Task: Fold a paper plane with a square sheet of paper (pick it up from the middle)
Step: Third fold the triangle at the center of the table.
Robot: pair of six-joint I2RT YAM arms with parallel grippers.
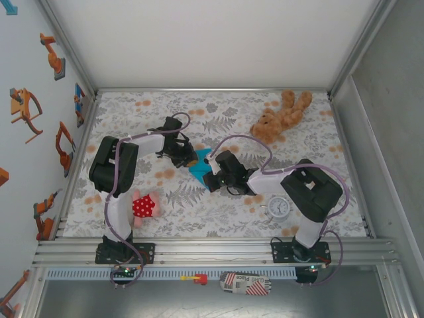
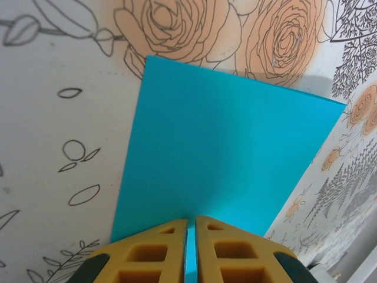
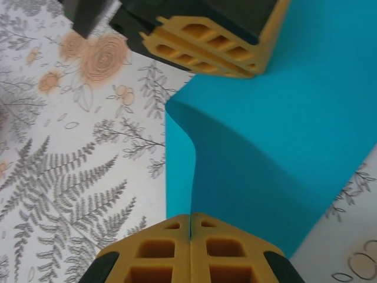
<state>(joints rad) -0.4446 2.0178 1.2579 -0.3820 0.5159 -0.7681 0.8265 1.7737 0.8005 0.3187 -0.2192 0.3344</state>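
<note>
Left tool (image 2: 191, 223) pinches the square sheet of paper (image 2: 224, 147) by its near edge, right tool (image 3: 189, 217) pinches the opposite edge, sheet buckles up between them.

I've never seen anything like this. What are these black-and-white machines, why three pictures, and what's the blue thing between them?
These are two robot arms bolted at the near edge of a flower-patterned table. The wide picture looks down from above; the other two come from a small camera on each arm's wrist, so you see its yellow fingers up close. The left gripper and the right gripper are each shut on an edge of the blue paper sheet, which bends between them. Also on the table: a brown teddy bear, a small white clock and a pink soft toy in red polka dots.
</note>
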